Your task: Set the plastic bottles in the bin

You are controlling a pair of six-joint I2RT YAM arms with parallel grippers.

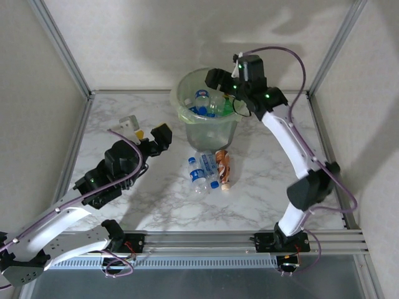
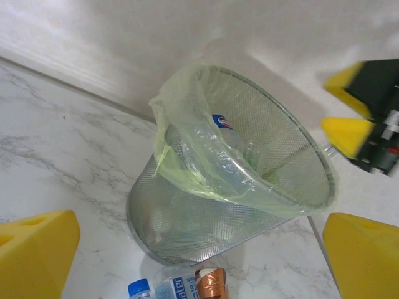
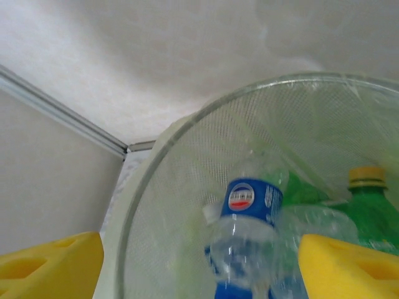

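The bin [image 1: 209,134], a mesh bucket lined with a pale green bag, stands at the back centre and holds several plastic bottles. My right gripper [image 1: 219,84] hovers over its rim, open. Below its yellow pads [image 3: 349,268] a clear bottle with a blue label [image 3: 249,212] rests inside the bin [image 3: 181,187], beside a green bottle with a yellow cap [image 3: 371,205]. On the table in front of the bin lie two clear blue-labelled bottles [image 1: 199,174] and an orange-labelled one [image 1: 223,168]. My left gripper [image 1: 156,140] is open and empty, left of the bin [image 2: 187,230].
A small white block and a small yellow piece [image 1: 140,133] show at the far left, just beyond my left gripper. Aluminium frame posts and white walls close in the marble table [image 1: 156,193] on three sides.
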